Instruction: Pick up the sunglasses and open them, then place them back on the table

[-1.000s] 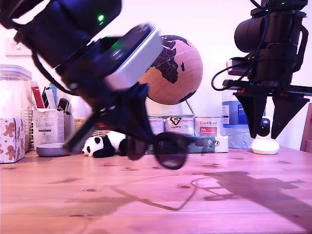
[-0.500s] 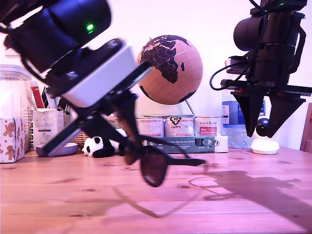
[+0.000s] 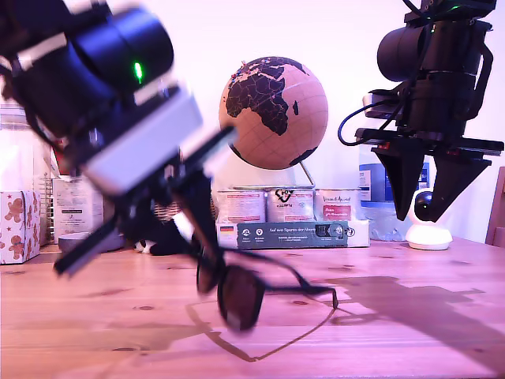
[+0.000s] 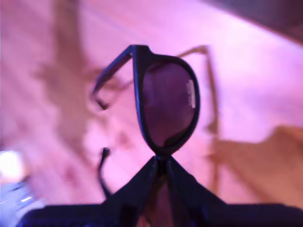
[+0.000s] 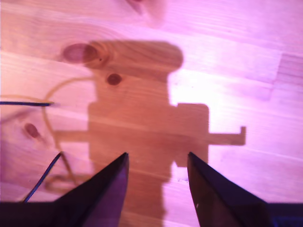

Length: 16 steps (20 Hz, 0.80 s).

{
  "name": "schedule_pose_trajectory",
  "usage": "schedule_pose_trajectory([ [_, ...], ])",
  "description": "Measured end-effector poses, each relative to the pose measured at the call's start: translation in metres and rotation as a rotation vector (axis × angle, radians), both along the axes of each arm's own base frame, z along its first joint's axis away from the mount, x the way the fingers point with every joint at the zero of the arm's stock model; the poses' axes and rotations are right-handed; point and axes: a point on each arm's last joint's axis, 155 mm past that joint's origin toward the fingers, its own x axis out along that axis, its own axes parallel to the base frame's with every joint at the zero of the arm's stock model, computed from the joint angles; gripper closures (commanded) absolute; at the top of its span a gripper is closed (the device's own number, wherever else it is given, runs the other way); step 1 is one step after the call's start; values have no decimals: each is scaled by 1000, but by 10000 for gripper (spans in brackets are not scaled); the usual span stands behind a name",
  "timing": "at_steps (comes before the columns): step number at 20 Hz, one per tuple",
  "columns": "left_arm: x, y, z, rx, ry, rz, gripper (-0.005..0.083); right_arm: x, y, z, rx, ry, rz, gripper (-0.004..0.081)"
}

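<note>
1. At the exterior view's left, the first arm is leaning steeply down toward the surface (image 3: pixel 410 339). My first hand (image 4: pixel 161 163) is pinching the sunglasses (image 3: pixel 239 298) by the frame rim, jaws closed on it.
2. The sunglasses are hanging low over the surface near the exterior view's middle. Both temples appear unfolded, one reaching toward the exterior view's right. Contact with the wood cannot be confirmed.
3. Judged step: setting down. Descend slowly, levelling the frame so that lens rims and temple tips are landing together. Release only once the frame is resting.
4. At the exterior view's right, my second hand (image 3: pixel 422 215) is hovering high and pointing straight down. Its jaws are apart and empty, well apart from the sunglasses.
</note>
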Motion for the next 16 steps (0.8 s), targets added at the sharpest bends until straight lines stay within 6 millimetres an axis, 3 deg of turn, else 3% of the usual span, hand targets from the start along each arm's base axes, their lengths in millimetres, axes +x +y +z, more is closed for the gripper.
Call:
schedule_pose_trajectory([
  [6,9,7,-4,7,-3,19,725,-2,0,0,-2,7,0,419],
  [10,18,16,-5,15,-14,42,602,-2,0,-1,-1,8,0,419],
  [16,25,24,-5,17,-15,70,535,-2,0,0,-1,8,0,419],
])
